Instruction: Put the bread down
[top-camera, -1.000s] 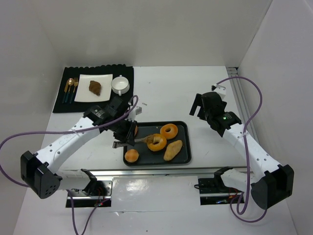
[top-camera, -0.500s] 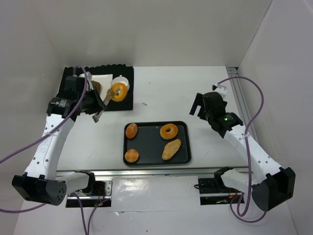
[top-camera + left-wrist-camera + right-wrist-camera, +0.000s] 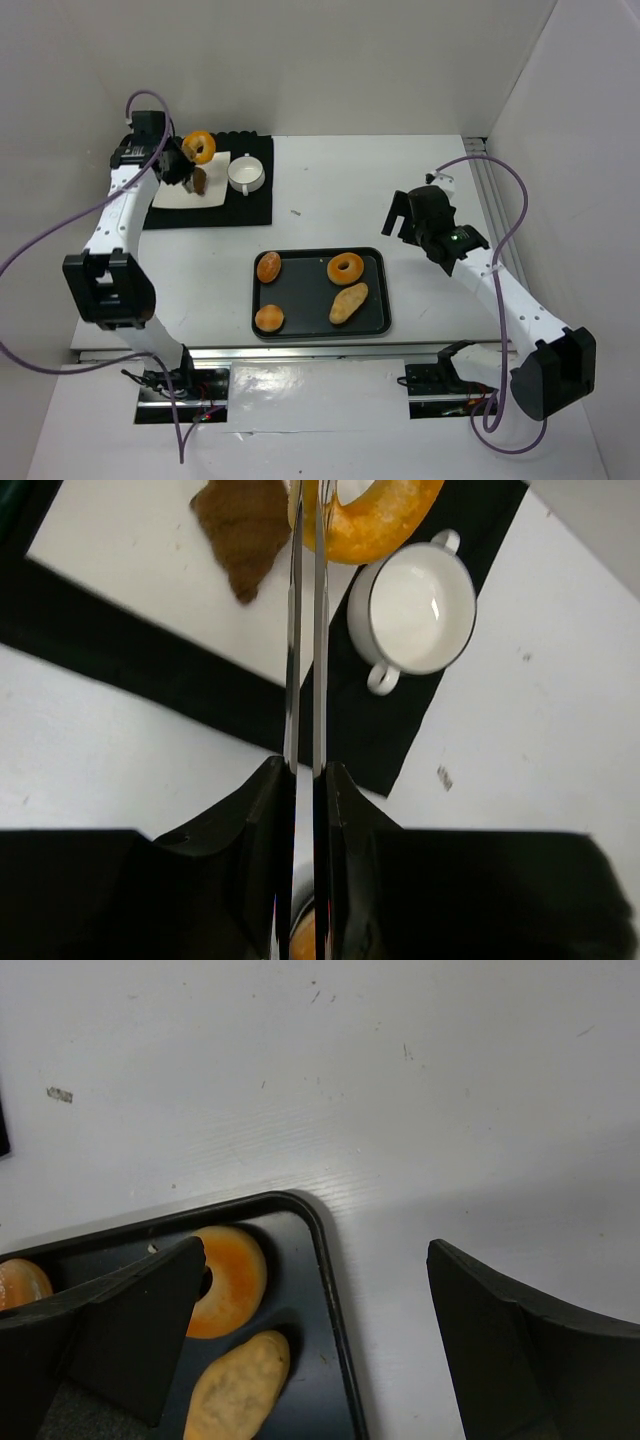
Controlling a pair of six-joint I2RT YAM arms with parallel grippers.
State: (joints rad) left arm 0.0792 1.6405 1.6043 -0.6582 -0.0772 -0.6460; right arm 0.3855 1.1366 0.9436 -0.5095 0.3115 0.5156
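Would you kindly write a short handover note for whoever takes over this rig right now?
Left claw: shut on the tongs, which grip a ring bread in the air, roughly over the far edge of the white plate.
Right claw: open, empty, hovering by the tray.
Plate: a brown bread piece lies on it.
Tray: two round buns, a ring, a long loaf.
Done: ring bread lifted.
Left: lower and release it on the plate.
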